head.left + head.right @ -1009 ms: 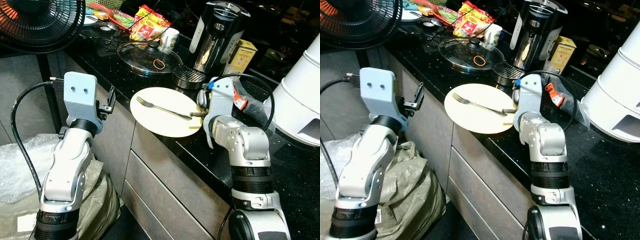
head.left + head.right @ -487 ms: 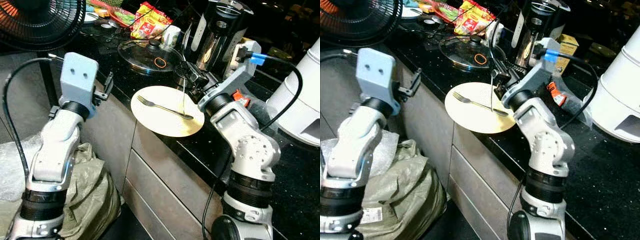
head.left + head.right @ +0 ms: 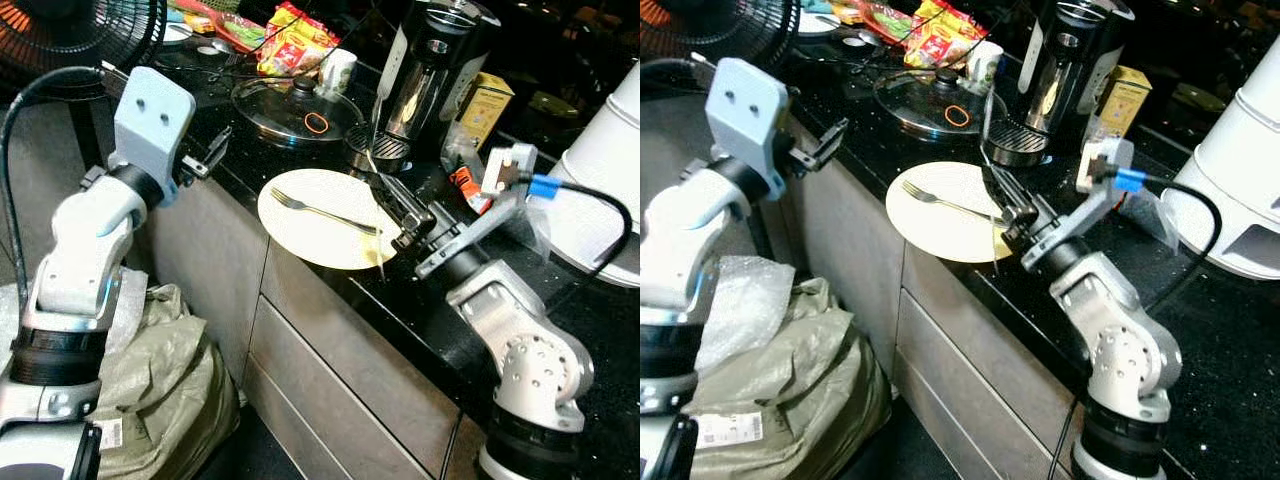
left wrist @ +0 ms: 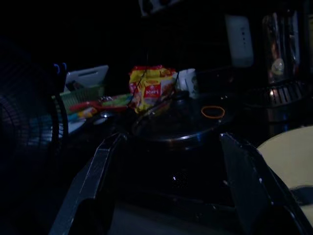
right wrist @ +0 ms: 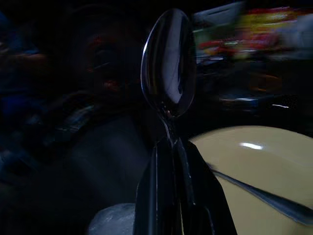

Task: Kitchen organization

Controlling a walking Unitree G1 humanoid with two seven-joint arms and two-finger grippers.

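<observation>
Now | right gripper (image 3: 392,205) jaws pinch spoon (image 5: 168,61) upright | beside plate (image 3: 310,225)

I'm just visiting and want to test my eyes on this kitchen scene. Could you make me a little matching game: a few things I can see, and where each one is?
Things:
1. spoon
2. fork
3. orange band
4. plate

Places:
A. lying on the plate
B. on the glass lid
C. gripped upright in the right pincer
D. on the black counter, jutting over its edge

Pairs: 1-C, 2-A, 3-B, 4-D
</observation>
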